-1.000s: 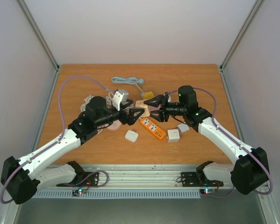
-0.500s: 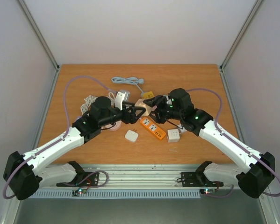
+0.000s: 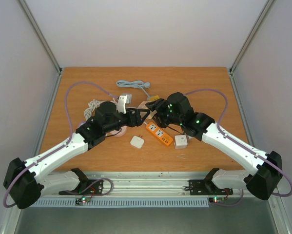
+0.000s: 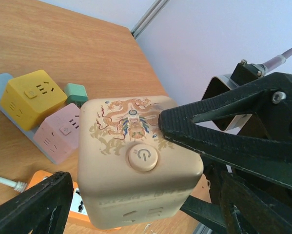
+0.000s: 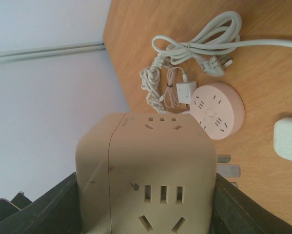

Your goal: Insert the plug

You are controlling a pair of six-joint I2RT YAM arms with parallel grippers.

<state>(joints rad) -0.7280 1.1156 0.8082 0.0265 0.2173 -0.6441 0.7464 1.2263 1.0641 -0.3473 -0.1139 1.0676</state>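
A beige cube socket (image 5: 150, 161) with a dragon print and a power button (image 4: 143, 158) is held off the table. My right gripper (image 5: 146, 214) is shut on it, one black finger on each side. My left gripper (image 4: 141, 214) meets it from the other side. Its jaws straddle the cube, and a gap shows at the left finger (image 4: 38, 204). In the top view both grippers (image 3: 142, 115) (image 3: 154, 110) meet mid-table. Metal prongs (image 5: 229, 165) show past the cube's edge; whose they are I cannot tell. A white plug adapter (image 3: 137, 141) lies on the table.
Under the grippers lie an orange power strip (image 3: 159, 135), a white cube (image 3: 181, 141) and a pink round socket (image 5: 218, 111). A strip of yellow, pink and green cubes (image 4: 38, 92) sits behind. A grey cable (image 3: 133, 85) and white cord bundle (image 3: 92, 105) lie at the back left.
My right arm has held the beige cube roughly in place at my left gripper. The left jaws have narrowed a little around the cube.
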